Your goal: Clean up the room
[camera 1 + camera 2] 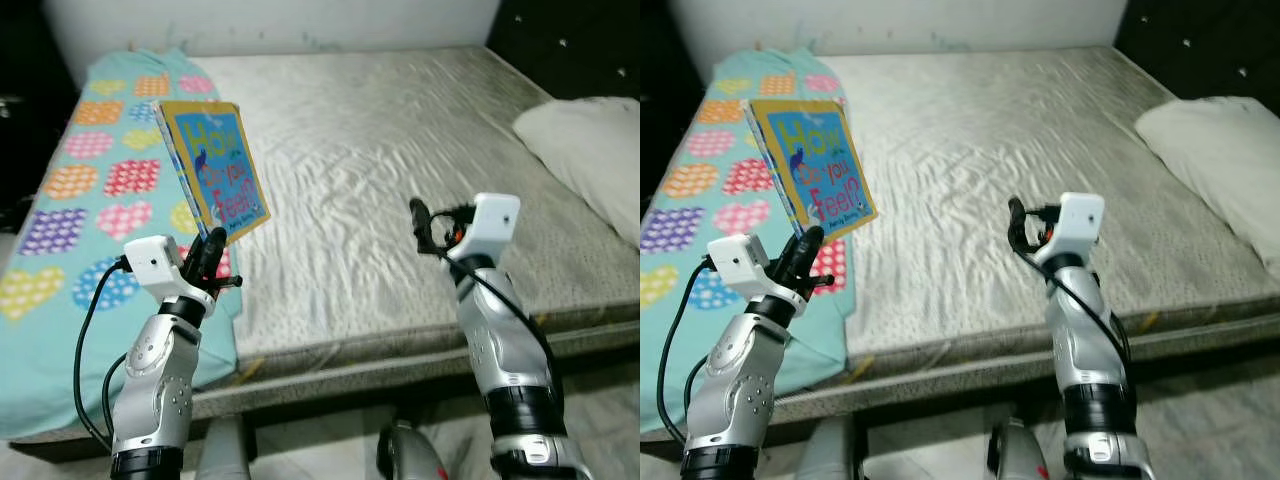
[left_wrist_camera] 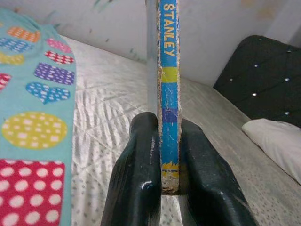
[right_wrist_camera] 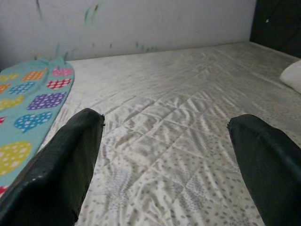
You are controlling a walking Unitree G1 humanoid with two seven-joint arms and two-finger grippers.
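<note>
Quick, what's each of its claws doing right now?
Left gripper: closed on the children's book, held up above the bed.
Right gripper: open, empty, over the mattress.

Open mattress (image 1: 400, 150) ahead — pillow (image 1: 590, 150) right, blanket (image 1: 90, 200) left

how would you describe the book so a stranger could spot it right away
Look at the bed, toward the side where a turquoise blanket with dotted hearts lies. Above its edge the left gripper holds a thin picture book upright by its lower edge; it has a blue, yellow-bordered cover.
</note>
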